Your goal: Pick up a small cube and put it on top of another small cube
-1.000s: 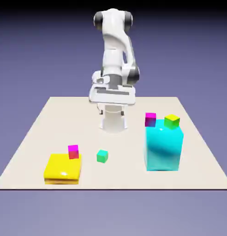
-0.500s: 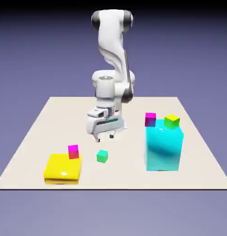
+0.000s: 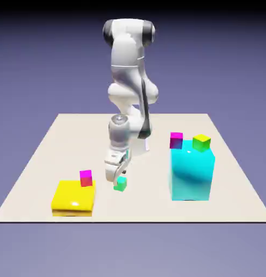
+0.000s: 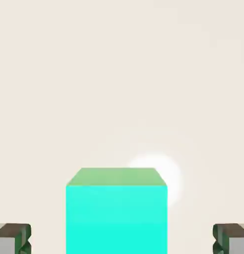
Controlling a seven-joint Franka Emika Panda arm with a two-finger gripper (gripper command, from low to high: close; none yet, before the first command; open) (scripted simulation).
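The small cube, emerald-green with a teal tint, rests on the beige table near the middle front. My gripper hangs just over it, jaws open. In the hand view the small cube fills the bottom middle between the two fingertips, with a clear gap on each side. My gripper holds nothing. A magenta small cube sits on a flat yellow block at the exterior view's left.
A tall cyan block stands at the exterior view's right. On its top sit another magenta small cube and a yellow-green small cube. The arm's base is at the far side of the table.
The arm has swung forward and down from the back of the table, bringing the gripper low over the green cube. The jaws stayed open. No cube has moved.
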